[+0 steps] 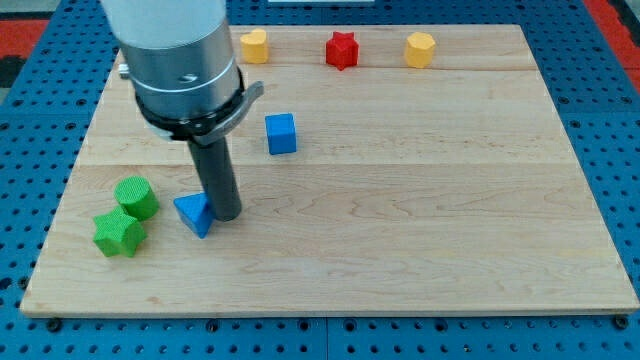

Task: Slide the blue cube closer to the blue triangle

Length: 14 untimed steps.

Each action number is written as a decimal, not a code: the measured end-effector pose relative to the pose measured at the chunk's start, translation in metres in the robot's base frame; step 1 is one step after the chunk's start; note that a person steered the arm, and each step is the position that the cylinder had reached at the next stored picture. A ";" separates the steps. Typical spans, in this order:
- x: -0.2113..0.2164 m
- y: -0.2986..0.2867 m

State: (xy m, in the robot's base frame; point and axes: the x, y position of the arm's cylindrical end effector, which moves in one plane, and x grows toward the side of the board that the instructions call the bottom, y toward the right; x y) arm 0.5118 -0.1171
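The blue cube (281, 134) sits on the wooden board a little left of the view's centre, in the upper half. The blue triangle (194, 214) lies lower left of it, near the board's left side. My tip (226, 214) rests on the board right beside the blue triangle, on its right edge, touching or nearly touching it. The tip is below and left of the blue cube, well apart from it.
A green cylinder (136, 197) and a green star (119, 233) lie left of the triangle. Along the view's top edge sit a yellow heart (254, 45), a red star (342, 50) and a yellow hexagon (420, 49). The board (400, 220) ends just above them.
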 end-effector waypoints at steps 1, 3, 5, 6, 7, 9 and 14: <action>-0.003 -0.048; 0.012 0.109; -0.017 0.244; -0.055 0.232; -0.086 0.232; -0.098 0.237; -0.152 0.128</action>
State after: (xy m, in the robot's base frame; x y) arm 0.3595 0.0108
